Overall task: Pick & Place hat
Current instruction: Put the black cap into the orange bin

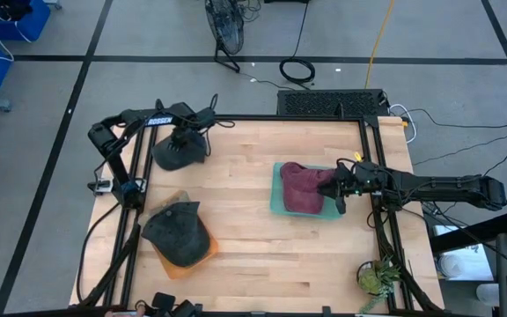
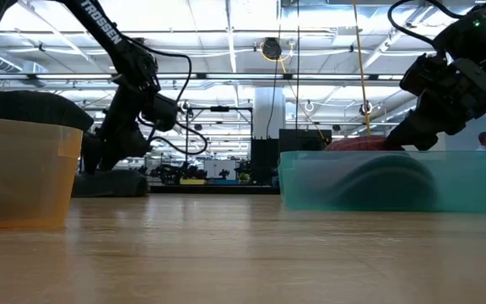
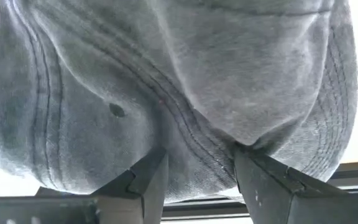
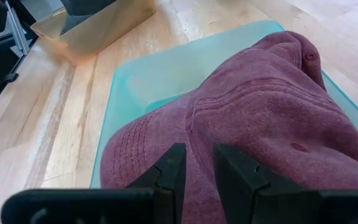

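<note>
A grey hat (image 1: 179,151) lies on the table at the far left; my left gripper (image 1: 183,139) is over it, part open around its cloth, and it fills the left wrist view (image 3: 166,81). A maroon hat (image 1: 302,187) lies in a teal bin (image 1: 275,204) right of centre; my right gripper (image 1: 340,187) is shut on its right side. A second grey hat (image 1: 177,231) rests in an orange bin (image 1: 176,266) at the near left. My left gripper has a bulge of the grey hat's crown cloth (image 3: 197,162) between its two parted fingers (image 3: 148,180), coming from above. The hat rests on the table (image 2: 108,182). My right gripper pinches a fold of the maroon hat's crown (image 4: 199,155) between its nearly closed fingers (image 4: 169,171), slanting down from the table's right side. The hat lies in the teal bin, its brim (image 4: 135,149) on the bin's floor.
Black frame rails (image 1: 372,158) run along the table's left, far and right edges. A small plant (image 1: 377,277) stands at the near right corner. Bare wood (image 1: 253,255) lies between the two bins.
</note>
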Motion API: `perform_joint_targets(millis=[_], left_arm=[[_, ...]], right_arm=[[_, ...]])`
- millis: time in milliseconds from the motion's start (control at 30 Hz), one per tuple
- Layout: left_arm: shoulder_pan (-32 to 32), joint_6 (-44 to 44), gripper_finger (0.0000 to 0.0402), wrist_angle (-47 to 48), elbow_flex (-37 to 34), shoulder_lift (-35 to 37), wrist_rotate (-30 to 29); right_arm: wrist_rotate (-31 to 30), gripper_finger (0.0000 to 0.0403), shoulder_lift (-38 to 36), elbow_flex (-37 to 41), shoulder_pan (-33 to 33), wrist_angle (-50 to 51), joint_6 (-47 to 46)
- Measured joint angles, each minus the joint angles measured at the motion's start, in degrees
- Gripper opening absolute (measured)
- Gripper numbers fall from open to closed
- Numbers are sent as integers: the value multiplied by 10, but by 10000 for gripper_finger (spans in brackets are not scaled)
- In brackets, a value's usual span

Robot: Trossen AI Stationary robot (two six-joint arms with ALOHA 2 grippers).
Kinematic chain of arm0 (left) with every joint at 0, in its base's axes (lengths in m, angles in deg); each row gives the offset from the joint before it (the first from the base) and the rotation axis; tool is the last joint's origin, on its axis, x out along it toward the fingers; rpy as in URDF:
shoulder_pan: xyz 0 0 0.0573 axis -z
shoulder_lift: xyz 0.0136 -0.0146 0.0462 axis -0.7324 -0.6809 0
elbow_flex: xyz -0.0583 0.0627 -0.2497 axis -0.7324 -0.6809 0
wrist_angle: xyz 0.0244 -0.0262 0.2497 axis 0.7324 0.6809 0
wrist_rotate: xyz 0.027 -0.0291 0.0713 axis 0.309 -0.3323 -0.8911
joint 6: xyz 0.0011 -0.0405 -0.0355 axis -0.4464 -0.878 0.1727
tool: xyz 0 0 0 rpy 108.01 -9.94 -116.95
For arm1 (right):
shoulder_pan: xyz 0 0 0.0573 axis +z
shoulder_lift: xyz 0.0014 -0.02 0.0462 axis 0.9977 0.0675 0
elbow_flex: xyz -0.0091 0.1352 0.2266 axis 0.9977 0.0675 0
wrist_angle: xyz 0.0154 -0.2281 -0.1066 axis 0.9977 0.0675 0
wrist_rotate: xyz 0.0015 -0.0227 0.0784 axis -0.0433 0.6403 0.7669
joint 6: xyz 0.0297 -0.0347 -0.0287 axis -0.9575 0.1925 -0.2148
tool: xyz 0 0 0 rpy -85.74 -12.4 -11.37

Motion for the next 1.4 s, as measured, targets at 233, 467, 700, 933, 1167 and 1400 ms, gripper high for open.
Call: perform_joint_targets(millis=[233,467,700,933,1167,1400], left_arm=[[-1,12,151,-2,0,0,3],[-3,18,14,-2,-1,0,-4],[12,9,10,56,22,-1,-101],[20,-119,6,175,150,-2,-68],[52,-254,6,229,275,-1,54],[106,-399,6,235,347,-1,160]], right_arm=[[0,73,0,0,0,0,6],[-1,73,0,0,0,0,20],[-1,73,0,0,0,0,21],[-2,73,-2,0,0,0,19],[-2,73,-2,0,0,0,19],[-1,73,-2,0,0,0,20]])
